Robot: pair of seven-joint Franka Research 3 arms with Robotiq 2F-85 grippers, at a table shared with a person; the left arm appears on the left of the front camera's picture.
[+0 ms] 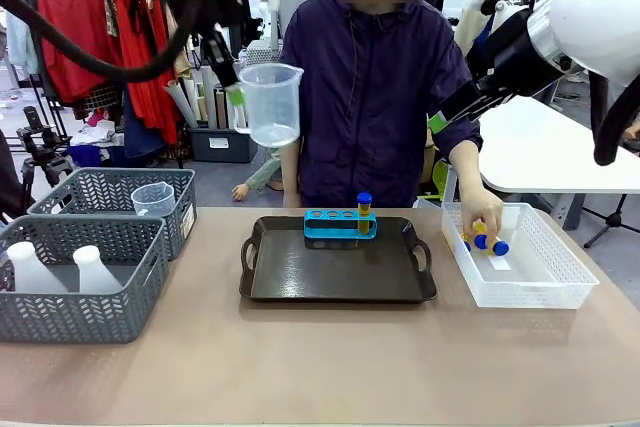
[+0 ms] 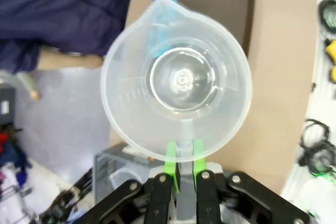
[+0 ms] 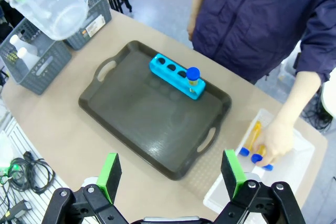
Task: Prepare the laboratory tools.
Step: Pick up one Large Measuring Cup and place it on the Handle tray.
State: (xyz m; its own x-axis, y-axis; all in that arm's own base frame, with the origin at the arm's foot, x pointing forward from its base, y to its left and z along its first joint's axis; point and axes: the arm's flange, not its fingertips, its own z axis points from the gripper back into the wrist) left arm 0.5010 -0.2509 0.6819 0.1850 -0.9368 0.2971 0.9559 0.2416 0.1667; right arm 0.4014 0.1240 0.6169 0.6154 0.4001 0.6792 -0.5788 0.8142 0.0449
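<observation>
You have bare table (image 1: pixel 320 367) nearest, before the tray (image 1: pixel 320 272). The rack (image 1: pixel 335 225) sits at the tray's far edge with one tube (image 1: pixel 364 212) upright in it. Your right gripper (image 3: pixel 170 170) hangs wide open, high up. Your left gripper (image 2: pixel 184 153) pinches the clear, empty beaker's (image 2: pixel 178 82) handle, high above the table.

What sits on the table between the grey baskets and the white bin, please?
The black tray, as the front view shows. The blue rack stands at its far edge, with one tube in the hole at its right end.
</observation>
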